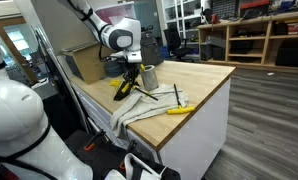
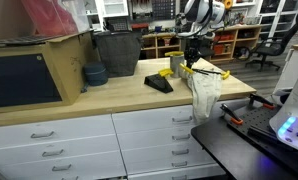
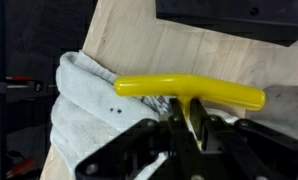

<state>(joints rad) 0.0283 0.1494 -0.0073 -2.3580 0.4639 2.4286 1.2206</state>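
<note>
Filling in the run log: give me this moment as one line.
gripper: shut on yellow T-shaped tool handle | beneath: crumpled grey-white cloth | surface: light wooden countertop

The T-handle (image 3: 189, 90) is bright yellow, the cloth (image 3: 84, 105) plain pale grey-white, the counter (image 3: 179, 45) light wood with fine grain, and the tool (image 3: 190, 125) black.

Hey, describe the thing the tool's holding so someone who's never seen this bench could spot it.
Find the wooden counter with a pale cloth draped over its edge. Over the cloth, the tool is shut on a yellow T-handle. Like the yellow piece lying loose nearby, it has a crossbar.
</note>
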